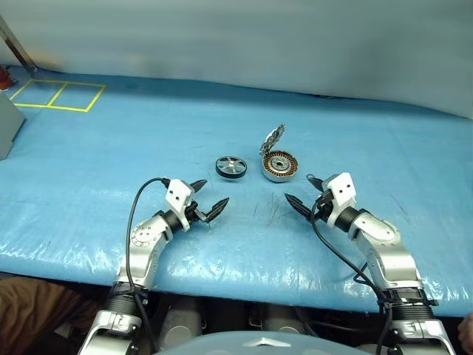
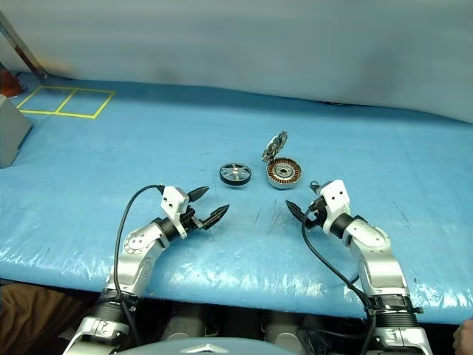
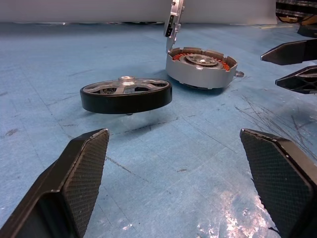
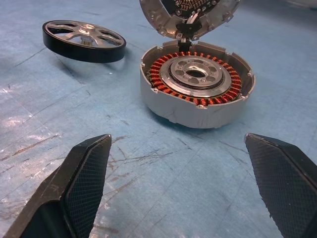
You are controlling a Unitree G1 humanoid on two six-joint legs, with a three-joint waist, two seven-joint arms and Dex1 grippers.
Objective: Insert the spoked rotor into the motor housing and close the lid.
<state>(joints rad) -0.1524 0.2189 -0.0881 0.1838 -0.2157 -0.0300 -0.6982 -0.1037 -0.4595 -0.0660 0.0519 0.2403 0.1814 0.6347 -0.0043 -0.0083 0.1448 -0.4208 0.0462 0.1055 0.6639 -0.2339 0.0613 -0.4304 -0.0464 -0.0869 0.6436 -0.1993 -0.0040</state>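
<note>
The spoked rotor (image 1: pixel 230 166) lay flat on the table (image 1: pixel 111 148), just left of the motor housing (image 1: pixel 279 166), whose lid (image 1: pixel 272 139) stood hinged up. It sat ahead of the left tool (image 1: pixel 209 196), the nearer one; the right tool (image 1: pixel 304 194) faced the housing. Both tools gaped, empty. The right wrist view showed the copper windings.
</note>
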